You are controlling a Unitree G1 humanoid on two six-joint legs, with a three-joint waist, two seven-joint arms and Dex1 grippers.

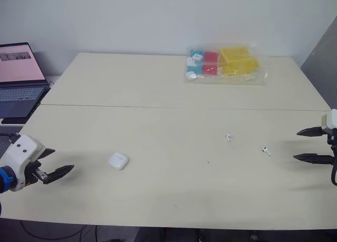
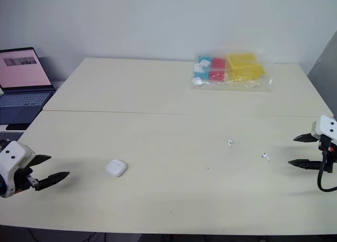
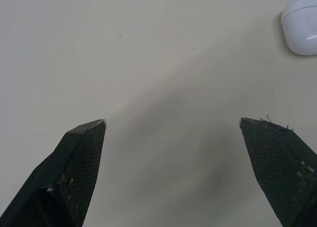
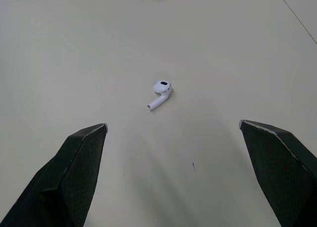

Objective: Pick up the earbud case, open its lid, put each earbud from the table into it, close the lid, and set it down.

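The white earbud case [image 1: 118, 161] lies shut on the cream table [image 1: 158, 126], front left of centre. My left gripper [image 1: 63, 159] hovers open a short way to its left, fingers pointing toward it; in the left wrist view the case [image 3: 301, 24] sits off to one side beyond the fingers. Two white earbuds lie right of centre: one [image 1: 229, 137] nearer the middle, the other [image 1: 266, 151] closer to my right gripper [image 1: 296, 145]. That gripper is open and empty, facing the near earbud [image 4: 159, 92], which lies ahead between its fingers.
A clear bag of blue, red and yellow blocks [image 1: 224, 64] rests at the back right of the table. An open laptop [image 1: 18, 76] stands off the table's left side. A seam [image 1: 158, 106] crosses the tabletop.
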